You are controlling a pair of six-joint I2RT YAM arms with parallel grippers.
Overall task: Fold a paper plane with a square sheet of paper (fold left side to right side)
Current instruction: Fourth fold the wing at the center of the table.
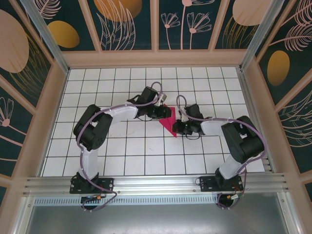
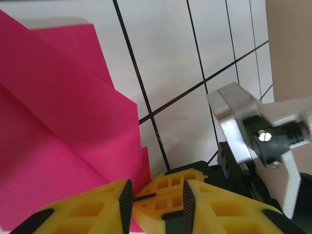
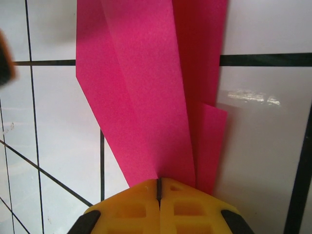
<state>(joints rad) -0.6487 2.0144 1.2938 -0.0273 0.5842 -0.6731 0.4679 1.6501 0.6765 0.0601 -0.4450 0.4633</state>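
On gridded desk (image 1: pixel 126 151), my R jaws pinch shut on pink paper (image 3: pixel 146 97), tip hidden beneath; L jaws part-open, gripping nothing; paper's far edge cropped.

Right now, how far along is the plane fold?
Done: the paper plane is already creased into layered flaps tapering to a point. In hand: right claw shut at its narrow tip; left claw open beside the flaps. Left: final wing folds look unfinished, I'd guess.

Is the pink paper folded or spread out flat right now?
Folded. The pink paper lies in overlapping layers with long creases, narrowing toward one end, and from above it looks like a pointed wedge.
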